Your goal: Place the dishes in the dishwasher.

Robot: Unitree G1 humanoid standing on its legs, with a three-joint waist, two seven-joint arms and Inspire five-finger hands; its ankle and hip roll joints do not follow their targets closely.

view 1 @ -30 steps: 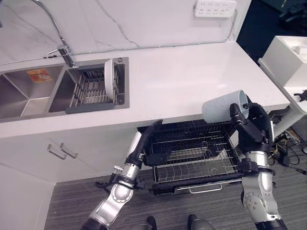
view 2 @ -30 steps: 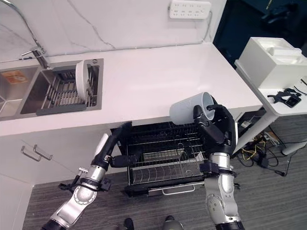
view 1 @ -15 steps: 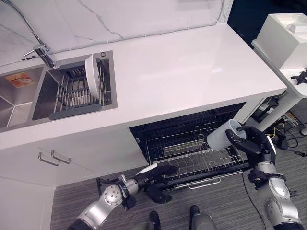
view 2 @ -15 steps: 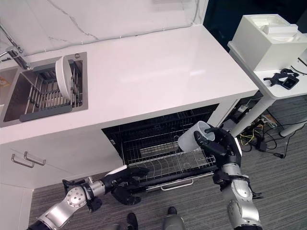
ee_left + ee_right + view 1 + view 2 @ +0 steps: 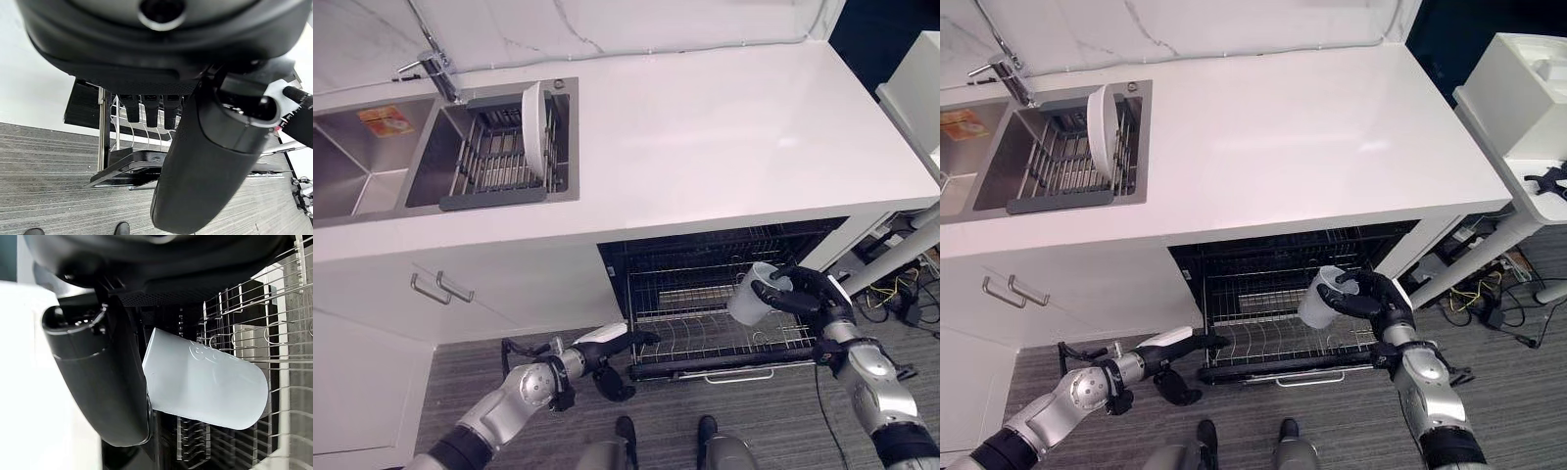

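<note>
A kitchen is shown, though one set up beside office or lab furniture. A long white bench (image 5: pixel 705 127) is backed by a marble-patterned wall, and a stainless double sink (image 5: pixel 372 171) with a chrome tap (image 5: pixel 431 64) is let into it. A dish rack (image 5: pixel 499 162) holding a white plate (image 5: pixel 536 142) is seated in one basin. Beneath the bench, white cabinet fronts with bar handles (image 5: pixel 440 289) are fitted, and a built-in dishwasher (image 5: pixel 724 294) stands open with its wire rack (image 5: pixel 1283 338) pulled out. The floor (image 5: pixel 1528 392) is covered in grey wood-grain planks. A white stand (image 5: pixel 1528 108) and loose cables are seen at the side.
</note>
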